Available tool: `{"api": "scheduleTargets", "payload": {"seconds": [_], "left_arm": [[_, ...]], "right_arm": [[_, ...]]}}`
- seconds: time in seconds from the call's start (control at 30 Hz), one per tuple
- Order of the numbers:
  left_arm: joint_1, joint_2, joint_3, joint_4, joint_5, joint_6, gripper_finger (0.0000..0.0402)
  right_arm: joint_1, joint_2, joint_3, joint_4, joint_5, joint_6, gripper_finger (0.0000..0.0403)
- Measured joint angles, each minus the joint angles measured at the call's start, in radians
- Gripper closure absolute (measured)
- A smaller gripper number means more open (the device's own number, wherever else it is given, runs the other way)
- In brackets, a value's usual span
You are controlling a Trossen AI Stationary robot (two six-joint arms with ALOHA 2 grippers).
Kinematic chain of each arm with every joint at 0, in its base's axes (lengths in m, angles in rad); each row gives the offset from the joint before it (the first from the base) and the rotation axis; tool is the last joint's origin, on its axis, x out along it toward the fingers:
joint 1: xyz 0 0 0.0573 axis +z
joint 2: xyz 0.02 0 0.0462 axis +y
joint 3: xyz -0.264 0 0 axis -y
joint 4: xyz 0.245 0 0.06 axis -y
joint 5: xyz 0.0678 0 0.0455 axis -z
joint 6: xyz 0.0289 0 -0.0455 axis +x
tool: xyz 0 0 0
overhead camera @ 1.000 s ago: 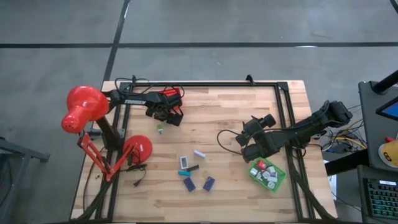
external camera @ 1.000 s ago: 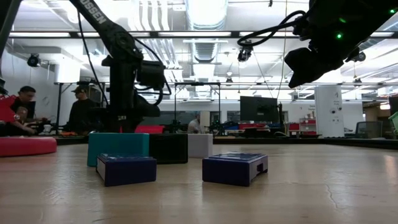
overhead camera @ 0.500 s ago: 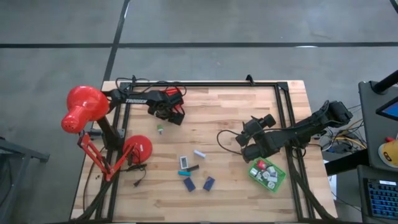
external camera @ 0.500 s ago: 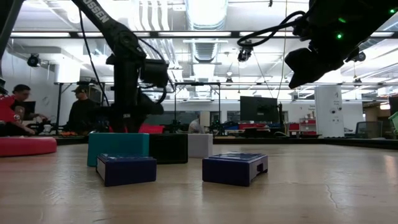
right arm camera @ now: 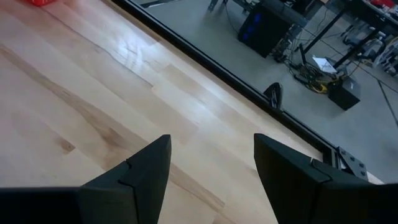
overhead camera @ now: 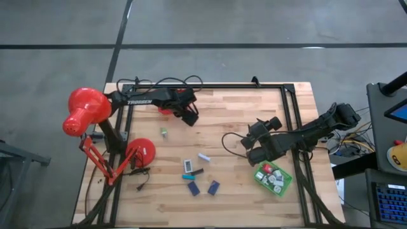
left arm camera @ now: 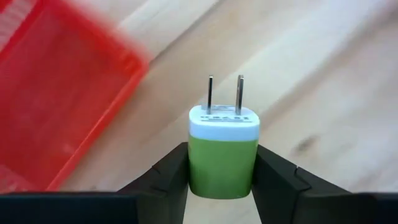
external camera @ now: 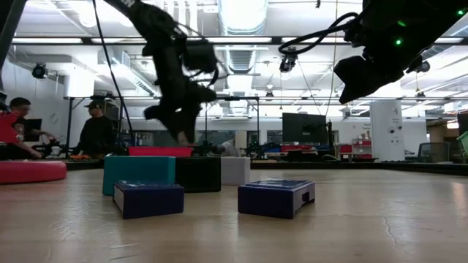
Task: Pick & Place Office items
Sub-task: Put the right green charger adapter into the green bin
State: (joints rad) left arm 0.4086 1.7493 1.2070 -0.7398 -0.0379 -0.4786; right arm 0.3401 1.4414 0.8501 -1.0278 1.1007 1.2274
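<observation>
Taking the red lamp [overhead camera: 86,113] at the table's left edge as the mark: nearest the front edge, well to the lamp's right, two navy blocks [external camera: 148,199] are lying side by side. Just behind them a teal block [external camera: 139,174], a black piece [external camera: 198,174] and a white block [external camera: 235,170] are sitting in a loose cluster. A tiny green piece [overhead camera: 163,133] is resting alone closer to the lamp's base. Far right of the lamp, the green tray [overhead camera: 273,178] is holding several small pieces, and the right gripper [right arm camera: 211,171] is hovering beside it with fingers apart, holding nothing. Farthest back, the left gripper [left arm camera: 222,177] is clamping a green-and-white plug adapter [left arm camera: 223,149], prongs outward, beside the red tray [left arm camera: 53,106].
</observation>
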Motion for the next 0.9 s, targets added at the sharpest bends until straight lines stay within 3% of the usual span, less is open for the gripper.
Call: {"api": "scheduleTargets", "payload": {"seconds": [0.23,0.4,0.57,0.7,0.9], "left_arm": [[-0.068,-0.001,0.067,0.159,0.099,0.232,0.0257],[-0.117,-0.001,0.052,0.412,0.198,0.380,0.0257],[-0.163,-0.002,0.023,0.653,0.204,0.497,0.0257],[-0.179,-0.003,0.014,0.679,0.234,0.670,0.0257],[-0.185,-0.002,-0.004,0.687,0.393,0.908,0.0257]], "right_arm": [[0.000,-0.006,0.001,0.008,0.000,0.077,0.0179],[0.000,-0.006,0.001,0.010,0.000,0.075,0.0179],[0.000,-0.006,0.001,0.010,0.000,0.071,0.0179],[0.000,-0.006,0.001,0.009,0.000,0.040,0.0179],[0.005,-0.006,-0.001,0.010,0.002,-0.110,0.0179]]}}
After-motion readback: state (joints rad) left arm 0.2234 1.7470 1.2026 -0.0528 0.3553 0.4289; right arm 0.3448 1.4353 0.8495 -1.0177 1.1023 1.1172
